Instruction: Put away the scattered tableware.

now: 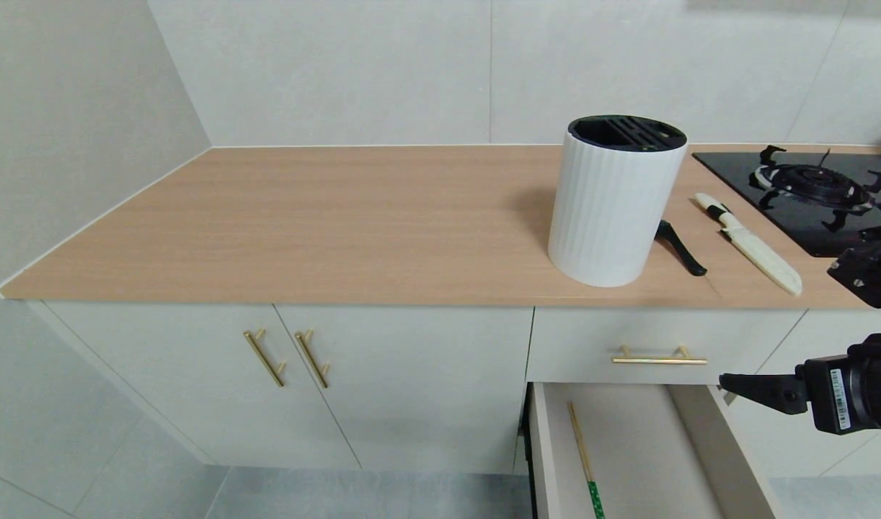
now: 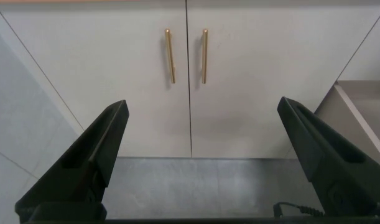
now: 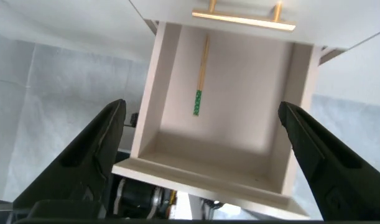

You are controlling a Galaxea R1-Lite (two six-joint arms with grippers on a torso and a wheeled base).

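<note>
A white-bladed knife (image 1: 749,244) lies on the wooden counter (image 1: 339,216), right of a white ribbed holder (image 1: 613,209) with a black slotted top. A black-handled utensil (image 1: 680,247) lies between them, partly hidden behind the holder. Below the counter a drawer (image 1: 543,447) stands pulled out with a chopstick (image 1: 583,458) inside. My right gripper (image 1: 743,383) hangs open and empty above the drawer (image 3: 149,106), and the chopstick (image 3: 200,81) shows between its spread fingers (image 3: 96,162). My left gripper (image 2: 202,102) is open and empty, low down, facing the cabinet doors.
A gas hob (image 1: 808,191) sits at the counter's right end. Two cabinet doors with gold handles (image 2: 186,56) are to the left of the drawer. A shut drawer front with a gold handle (image 1: 659,358) is above the pulled-out one. Tiled walls close the back and left.
</note>
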